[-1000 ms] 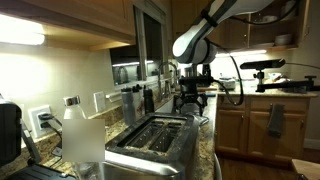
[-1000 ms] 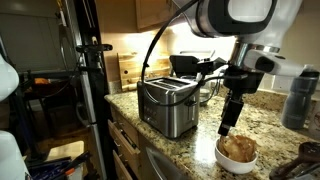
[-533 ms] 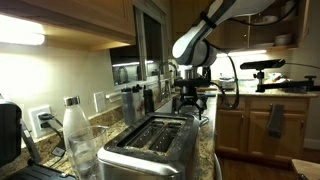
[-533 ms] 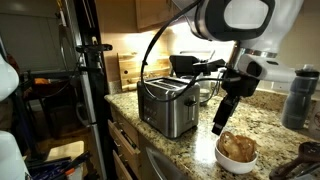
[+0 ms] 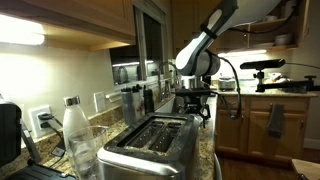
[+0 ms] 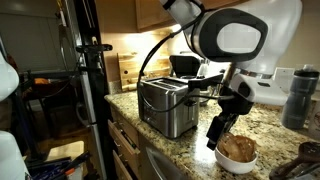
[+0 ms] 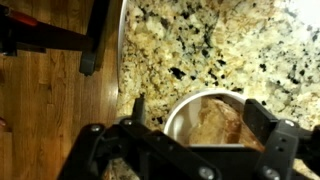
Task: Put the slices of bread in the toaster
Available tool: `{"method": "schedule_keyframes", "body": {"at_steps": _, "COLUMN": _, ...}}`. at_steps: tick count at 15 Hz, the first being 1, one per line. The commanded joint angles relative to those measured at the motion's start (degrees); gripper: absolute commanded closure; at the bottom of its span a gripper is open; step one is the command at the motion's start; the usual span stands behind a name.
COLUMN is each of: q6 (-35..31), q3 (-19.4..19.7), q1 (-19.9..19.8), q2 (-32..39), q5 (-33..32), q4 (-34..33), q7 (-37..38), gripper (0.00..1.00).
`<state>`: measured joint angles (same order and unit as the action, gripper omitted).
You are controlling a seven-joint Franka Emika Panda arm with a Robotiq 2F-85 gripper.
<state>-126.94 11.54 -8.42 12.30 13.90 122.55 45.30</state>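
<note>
The toaster (image 6: 165,108) stands at the left of the granite surface (image 6: 275,122), well apart from the bread, and I can't make out anything in its slots. To its right my tool (image 6: 217,138) hangs tilted, just above the near edge of the white bowl (image 6: 228,163) that holds the slices of bread (image 6: 240,148). In the wrist view the jaws are spread wide and hold nothing. One finger (image 7: 140,110) sits outside the bowl's rim towards the counter edge, and the other is over the bread.

I judge the step in hand to be the first pick. To do it well I'd shift further over the bowl so both fingers clear the rim, line the jaws across one slice's thin edge, descend slowly and close gently. The bread looks soft and easy to crush, and a clipped rim could tip the bowl.
</note>
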Motion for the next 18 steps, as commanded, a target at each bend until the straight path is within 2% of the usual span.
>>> {"method": "schedule_keyframes", "body": {"at_steps": 1, "q6": -1.97, "q3": 0.42, "q1": 0.16, "q2": -1.71, "q5": 0.08, "q4": 2.33, "q7": 2.42, "gripper": 0.00}}
{"method": "schedule_keyframes", "body": {"at_steps": 15, "q6": -1.43, "q3": 0.37, "q1": 0.59, "q2": -0.82, "q5": -1.64, "q4": 0.09, "q7": 4.25, "gripper": 0.00}}
{"method": "schedule_keyframes", "body": {"at_steps": 16, "q6": -1.36, "q3": 0.38, "q1": 0.54, "q2": -0.71, "q5": -1.66, "q4": -0.03, "q7": 4.17, "gripper": 0.05}}
{"method": "schedule_keyframes", "body": {"at_steps": 18, "q6": -1.45, "q3": 0.40, "q1": 0.46, "q2": -0.63, "q5": -1.48, "q4": -0.09, "q7": 4.17, "gripper": 0.27}}
